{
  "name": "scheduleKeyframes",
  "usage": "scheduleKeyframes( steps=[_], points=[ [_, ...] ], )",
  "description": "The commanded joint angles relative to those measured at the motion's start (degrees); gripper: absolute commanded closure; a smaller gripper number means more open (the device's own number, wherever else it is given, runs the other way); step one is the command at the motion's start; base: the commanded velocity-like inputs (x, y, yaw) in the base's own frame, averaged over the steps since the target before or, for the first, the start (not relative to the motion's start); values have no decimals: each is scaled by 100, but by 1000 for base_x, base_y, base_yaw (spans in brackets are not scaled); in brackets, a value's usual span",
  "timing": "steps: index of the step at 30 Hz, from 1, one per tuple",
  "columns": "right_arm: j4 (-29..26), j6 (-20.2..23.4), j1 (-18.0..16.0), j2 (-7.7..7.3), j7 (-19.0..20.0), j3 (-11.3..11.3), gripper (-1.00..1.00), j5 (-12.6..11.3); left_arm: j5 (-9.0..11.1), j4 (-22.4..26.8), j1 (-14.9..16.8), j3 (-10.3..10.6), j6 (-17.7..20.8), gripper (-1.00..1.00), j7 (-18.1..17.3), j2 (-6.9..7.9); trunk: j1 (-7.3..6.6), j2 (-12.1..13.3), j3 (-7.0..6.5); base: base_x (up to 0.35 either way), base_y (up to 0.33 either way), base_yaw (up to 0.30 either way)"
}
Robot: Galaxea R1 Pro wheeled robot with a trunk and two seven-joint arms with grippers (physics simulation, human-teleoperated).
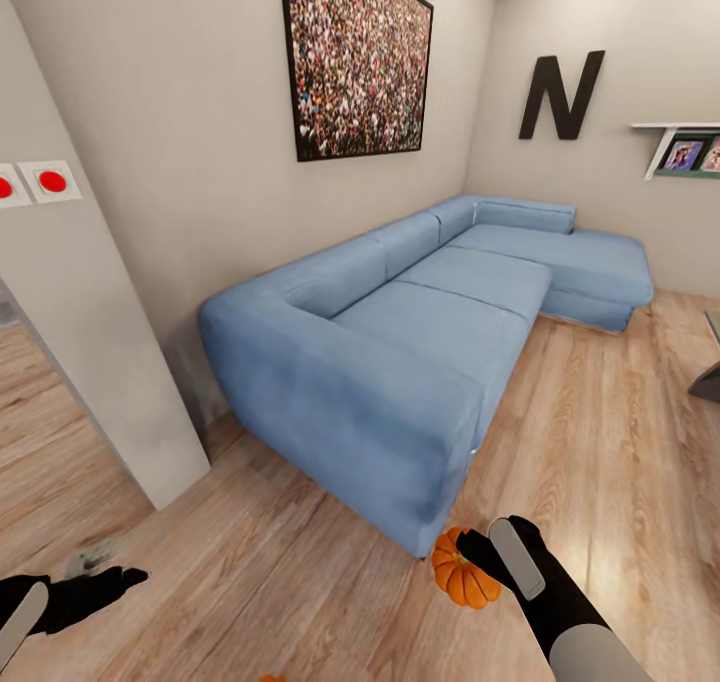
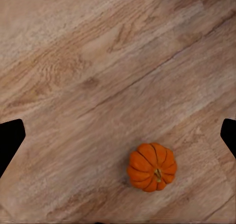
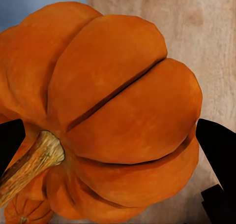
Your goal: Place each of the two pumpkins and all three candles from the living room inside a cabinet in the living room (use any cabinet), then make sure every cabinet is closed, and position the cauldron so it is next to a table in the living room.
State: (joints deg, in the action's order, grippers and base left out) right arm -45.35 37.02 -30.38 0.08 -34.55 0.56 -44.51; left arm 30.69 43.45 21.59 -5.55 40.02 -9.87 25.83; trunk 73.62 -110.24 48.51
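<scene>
A small, round, ribbed orange pumpkin (image 1: 463, 569) is seen at the lower centre of the head view, just beside the near corner of the long blue fabric corner sofa (image 1: 420, 332), above the pale wood-plank floor (image 1: 280, 562). The black right gripper (image 1: 492, 554) reaches it from the lower right of that frame. In the right wrist view the same pumpkin (image 3: 113, 111) sits between the two dark fingertips (image 3: 216, 145) at the frame's side edges, its tan stem (image 3: 32, 162) pointing toward the lower left. The jaws are judged to be clamped on it, though actual contact is not clearly shown. A sliver of another orange pumpkin (image 3: 24, 211) is seen at the lower left corner there.

The black left gripper (image 1: 60, 602) lies at the lower left of the head view, its jaws spread apart with nothing between them. In the left wrist view a second small orange pumpkin (image 2: 152, 167) rests upright on the floor, stem up, in the lower right of centre; it is offset toward one finger (image 2: 10, 140) less than the other, so it is not centred between the tips.

The coming move is judged to turn on that offset: the left gripper would have to be shifted toward the pumpkin and lowered before closing. No cabinet is visible.
</scene>
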Motion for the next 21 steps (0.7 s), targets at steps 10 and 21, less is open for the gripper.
scheduleKeyframes(
  steps=[10,21],
  points=[
    [-18,352,-5,1,-52,-2,100,-68,5,-520,6,-16,-434,-100,-814,78,220,-405,185,-8,0,0],
    [-18,373,-4,-3,-46,3,100,-74,-3,-351,12,-11,-377,-100,-988,101,461,-846,383,-94,0,0]
  ],
)
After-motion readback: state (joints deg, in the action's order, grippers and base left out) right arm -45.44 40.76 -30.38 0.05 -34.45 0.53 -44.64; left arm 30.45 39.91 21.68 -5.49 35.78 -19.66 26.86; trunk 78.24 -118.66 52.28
